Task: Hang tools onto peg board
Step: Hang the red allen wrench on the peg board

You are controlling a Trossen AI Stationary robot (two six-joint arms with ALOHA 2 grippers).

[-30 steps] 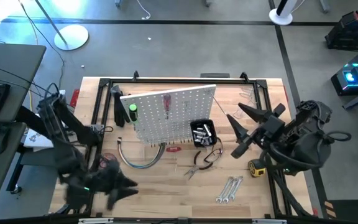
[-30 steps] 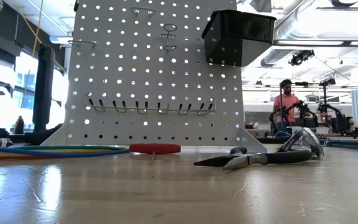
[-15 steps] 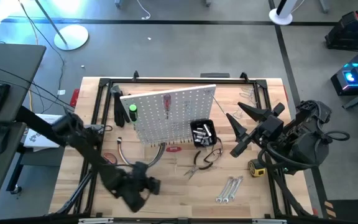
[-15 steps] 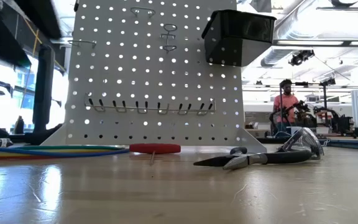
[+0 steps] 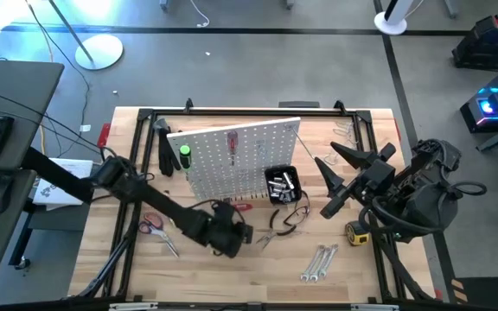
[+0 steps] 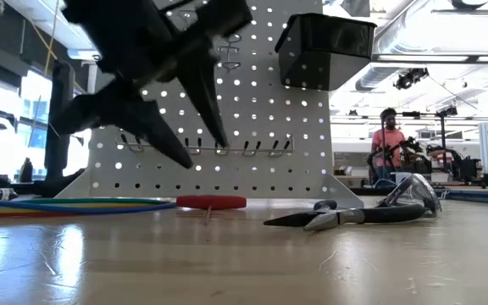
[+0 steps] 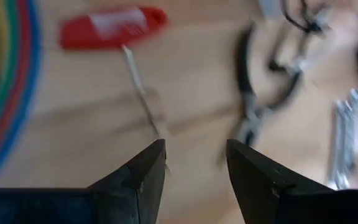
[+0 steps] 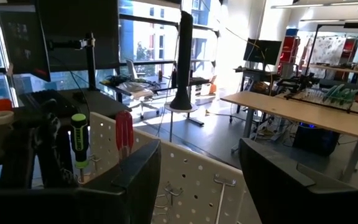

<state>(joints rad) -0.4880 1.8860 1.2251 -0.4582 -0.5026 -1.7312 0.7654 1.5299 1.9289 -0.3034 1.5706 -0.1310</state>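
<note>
Meanwhile, the left end effector [image 5: 247, 231] hung low over the tabletop [image 5: 232, 276], in front of the peg board [image 5: 236, 155], with its fingers [image 7: 143, 174] spread apart and nothing between them. Seen from its own wrist, the fingertips pointed down at the thin shaft of a red-handled screwdriver [image 7: 114, 28] that lay flat on the wood, its handle toward the bundle of coloured cables [image 7: 2, 81]. Black-handled pliers [image 7: 263, 93] lay just beside that screwdriver, on the side away from the cables, and three silver wrenches [image 5: 318, 262] rested nearer the front edge of the tabletop.

The peg board stood upright and tilted inside the black metal frame [image 5: 145, 117], a small black bin [image 5: 281, 186] fixed at its lower right corner. A green-handled screwdriver [image 8: 79, 146] and a second red-handled one [image 8: 124, 134] already hung on the board. Red-handled scissors [image 5: 152, 225] lay on the wood left of the left arm, and a yellow tape measure [image 5: 356, 231] sat near the right arm's base.

The right end effector [image 5: 325, 186] waited raised to the right of the board, its fingers [image 8: 132, 180] wide apart and empty. In the low view a person [image 6: 388, 140] stood far back in the room.
</note>
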